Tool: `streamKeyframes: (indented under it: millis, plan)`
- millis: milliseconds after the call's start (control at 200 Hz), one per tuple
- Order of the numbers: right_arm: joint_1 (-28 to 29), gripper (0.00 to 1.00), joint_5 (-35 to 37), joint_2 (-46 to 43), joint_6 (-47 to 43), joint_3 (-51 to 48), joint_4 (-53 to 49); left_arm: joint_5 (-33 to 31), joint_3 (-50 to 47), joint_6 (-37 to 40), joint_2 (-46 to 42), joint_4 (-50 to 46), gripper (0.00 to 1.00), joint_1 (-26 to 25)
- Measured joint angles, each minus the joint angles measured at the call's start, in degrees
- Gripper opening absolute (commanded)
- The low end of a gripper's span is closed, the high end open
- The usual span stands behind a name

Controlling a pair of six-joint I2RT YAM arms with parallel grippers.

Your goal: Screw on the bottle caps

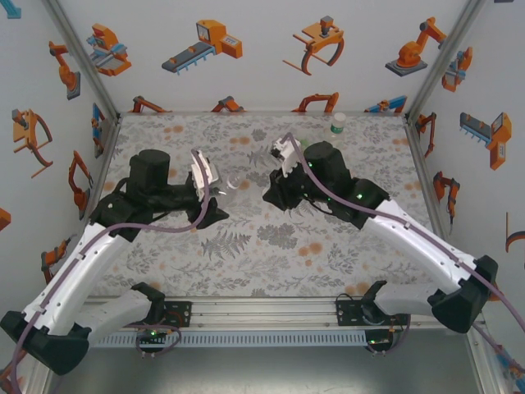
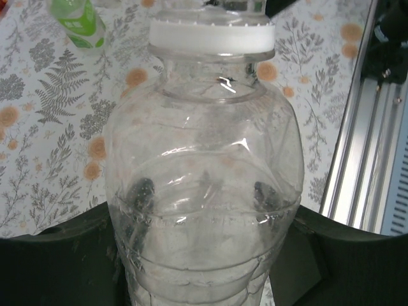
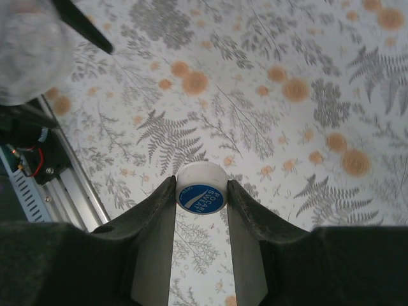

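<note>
Clear bottle (image 2: 204, 191) was clamped in left end effector (image 2: 204, 268); right end effector (image 3: 201, 194) pinched white cap (image 3: 201, 182) above tabletop (image 3: 268, 95); green bottle (image 2: 80, 22) stood apart.

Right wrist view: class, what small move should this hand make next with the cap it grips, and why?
Probably carry the white cap, pinched in the right hand, toward the neck of the clear bottle gripped by the left hand. The cap hangs apart from that bottle, over the table.
</note>
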Motion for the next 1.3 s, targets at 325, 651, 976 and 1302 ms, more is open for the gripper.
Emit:
streamKeyframes:
  millis: [325,651,976,1302]
  plan:
    - [0.0,0.07,-19.0,-1.0,-13.2,2.1,0.2,-2.5,1.8,10.4,1.3,-10.1,0.00,-4.9]
    - [0.7,0.06,-29.1,-0.9,-17.6,5.4,3.1,-4.4,2.0,12.2,2.2,-11.8,0.00,-6.5]
    - [1.7,0.05,-29.3,0.3,-19.6,5.5,2.0,-4.9,3.4,12.2,3.1,-12.3,0.01,-7.3]
    - [2.6,0.05,-27.2,1.0,-20.1,6.1,1.1,-5.0,3.4,12.2,3.1,-12.5,0.01,-7.8]
